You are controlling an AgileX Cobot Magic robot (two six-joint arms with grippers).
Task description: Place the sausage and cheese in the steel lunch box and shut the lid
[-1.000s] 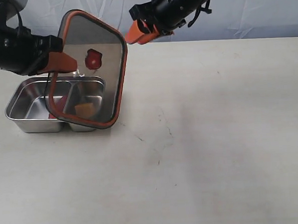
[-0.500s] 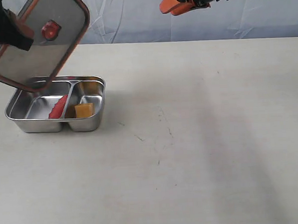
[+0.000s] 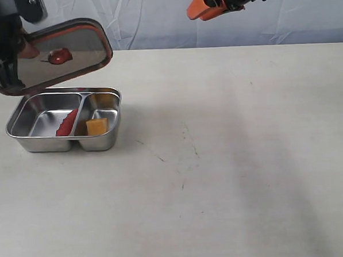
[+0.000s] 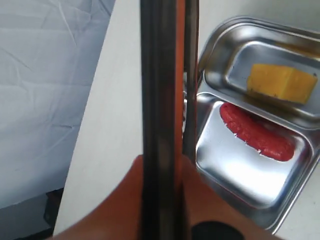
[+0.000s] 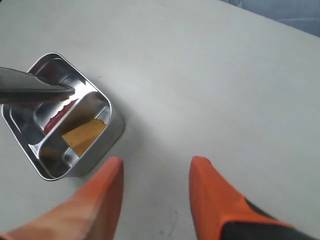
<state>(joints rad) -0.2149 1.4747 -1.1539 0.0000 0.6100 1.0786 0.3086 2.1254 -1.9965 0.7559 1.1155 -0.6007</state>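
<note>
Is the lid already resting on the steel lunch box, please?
No, the lid hangs tilted above the open steel lunch box, whose sausage and cheese are uncovered.

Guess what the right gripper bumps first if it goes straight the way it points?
Probably the bare table, beside the steel lunch box; nothing else shows ahead of the right gripper, though depth is unclear.

Worktop [image 3: 248, 159] & backdrop [image 3: 304, 18]
Pale beige worktop, matte, w/ a few thin dark scuff marks [image 3: 189, 140] near the middle. Behind its far edge: wrinkled blue-white cloth backdrop, creased all over, spanning full width of ext. view; also seen in L wrist view, just past the worktop edge.
</note>
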